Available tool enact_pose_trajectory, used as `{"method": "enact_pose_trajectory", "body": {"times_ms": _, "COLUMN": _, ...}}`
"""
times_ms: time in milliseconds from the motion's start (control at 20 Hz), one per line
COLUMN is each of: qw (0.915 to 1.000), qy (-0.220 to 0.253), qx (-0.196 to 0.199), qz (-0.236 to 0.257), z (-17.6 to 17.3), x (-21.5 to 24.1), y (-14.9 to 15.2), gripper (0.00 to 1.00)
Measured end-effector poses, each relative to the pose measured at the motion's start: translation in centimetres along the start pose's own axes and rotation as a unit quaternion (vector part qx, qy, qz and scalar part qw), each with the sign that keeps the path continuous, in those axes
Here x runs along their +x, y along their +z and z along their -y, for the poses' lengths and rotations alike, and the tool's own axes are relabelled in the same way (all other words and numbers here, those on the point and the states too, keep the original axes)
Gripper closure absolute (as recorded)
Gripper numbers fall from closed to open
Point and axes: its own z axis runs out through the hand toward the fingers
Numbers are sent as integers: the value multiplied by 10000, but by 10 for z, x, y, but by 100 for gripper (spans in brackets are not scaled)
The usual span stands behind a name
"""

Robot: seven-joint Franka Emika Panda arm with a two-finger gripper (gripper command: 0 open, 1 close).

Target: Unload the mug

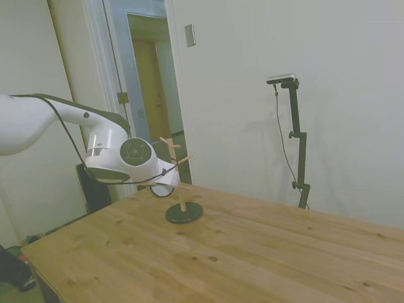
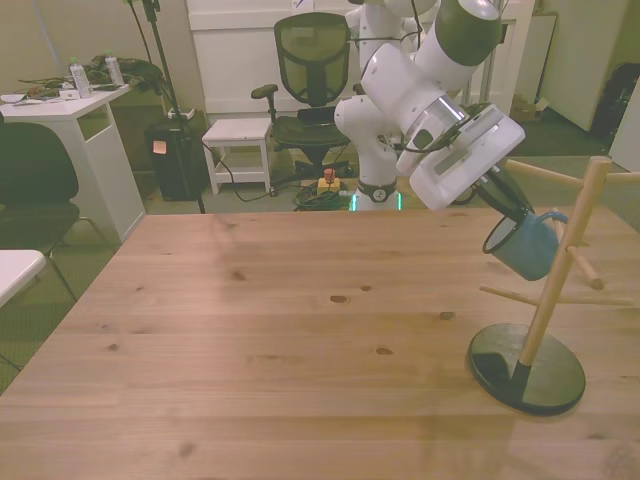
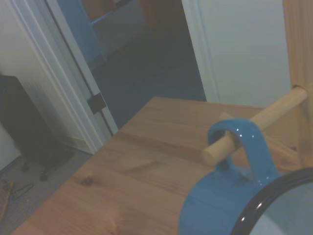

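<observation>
From the side view, the white arm reached in over the far corner of the wooden tabletop point(image 1: 252, 252), its wrist drawn up beside the wooden peg stand point(image 1: 182, 183), which stood upright on its round black base. The gripper point(image 1: 165, 180) sat just behind the stand's post, mostly hidden by the wrist, and the mug could not be made out clearly there.

In the front view, the peg stand point(image 2: 560, 270) stood near the front view's right edge of the tabletop point(image 2: 250, 340). The mug point(image 2: 524, 243), light blue with a dark rim, hung tilted from one of the pegs by its handle, mouth turned toward the arm. The gripper point(image 2: 505, 200) was at the mug's rim, dark fingers reaching down to its mouth; whether they were clamped on the rim or apart could not be told. An office chair point(image 2: 312, 70) and a white desk point(image 2: 70, 110) stood behind the tabletop.

The wrist view, taken from close by, showed the mug point(image 3: 230, 205) low in the picture, its handle looped over a round wooden peg point(image 3: 254, 126) whose end poked through the loop. The tabletop point(image 3: 122, 186) lay below, with a doorway point(image 3: 132, 54) beyond its edge.
</observation>
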Motion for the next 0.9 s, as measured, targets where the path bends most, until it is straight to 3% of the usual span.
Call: {"method": "enact_pose_trajectory", "body": {"times_ms": 900, "qw": 9994, "qy": -250, "qx": 219, "qz": 73, "z": 35, "x": -25, "y": -6, "gripper": 100}}
